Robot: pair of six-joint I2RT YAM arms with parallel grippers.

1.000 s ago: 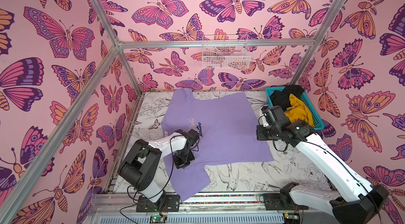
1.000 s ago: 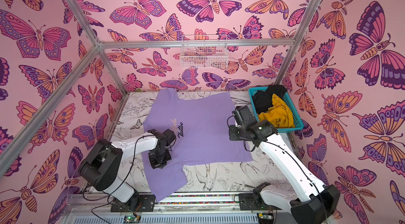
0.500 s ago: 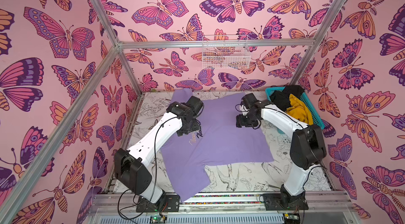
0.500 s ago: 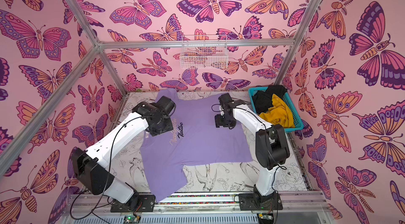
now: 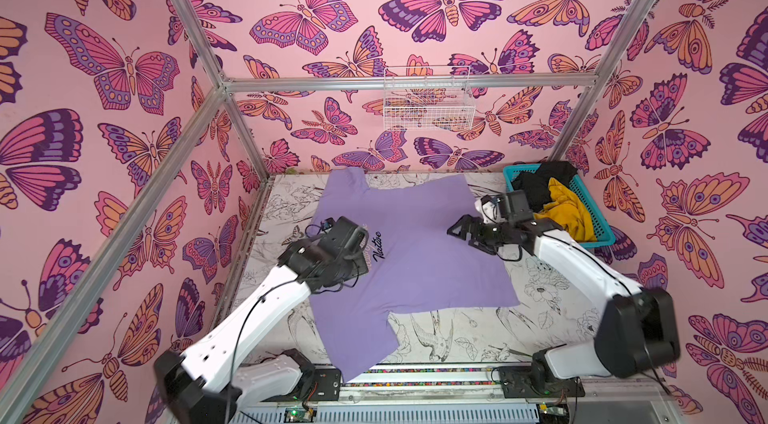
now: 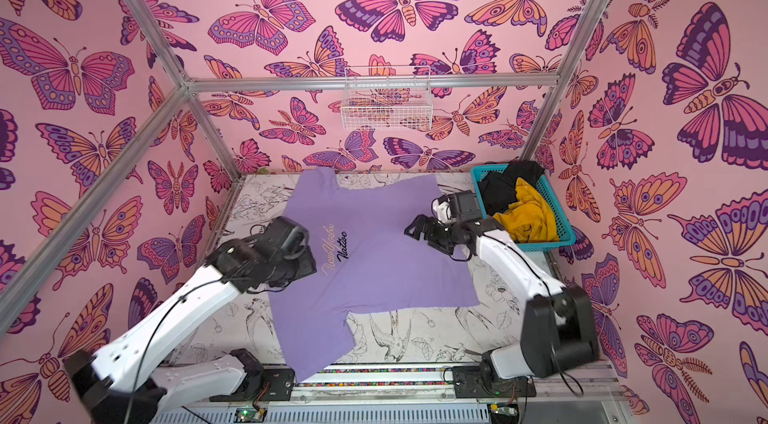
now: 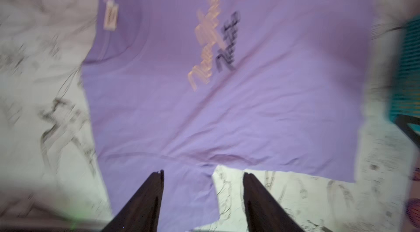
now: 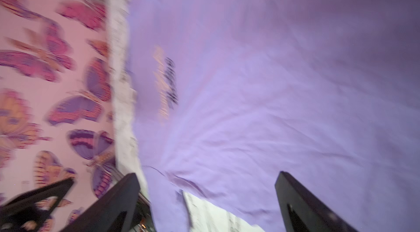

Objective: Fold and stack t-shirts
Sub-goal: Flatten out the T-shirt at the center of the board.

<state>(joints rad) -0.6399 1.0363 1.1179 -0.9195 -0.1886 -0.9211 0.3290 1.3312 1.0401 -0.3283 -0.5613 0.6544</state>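
Note:
The lavender t-shirt (image 5: 419, 260) (image 6: 374, 268) lies spread flat on the table, print up, with one sleeve toward the back wall and one toward the front rail. Its white neck label (image 7: 110, 15) shows in the left wrist view. My left gripper (image 7: 203, 173) hovers open over the shirt's left part with nothing between its fingers; in both top views the wrist hides them. My right gripper (image 5: 461, 231) (image 8: 207, 174) hangs open and empty above the shirt's right part. A black t-shirt (image 5: 536, 185) and a mustard-yellow one (image 5: 569, 214) lie crumpled in the basket.
The teal lattice basket (image 5: 600, 235) stands at the back right corner of the table (image 5: 457, 339). A white wire basket (image 5: 428, 102) hangs on the back wall. Aluminium frame posts and butterfly walls close in the table on three sides.
Both grippers were shut a second ago, went to the shirt's far part, and now stand open, drawn back over its middle. The shirt lies much as it did before.

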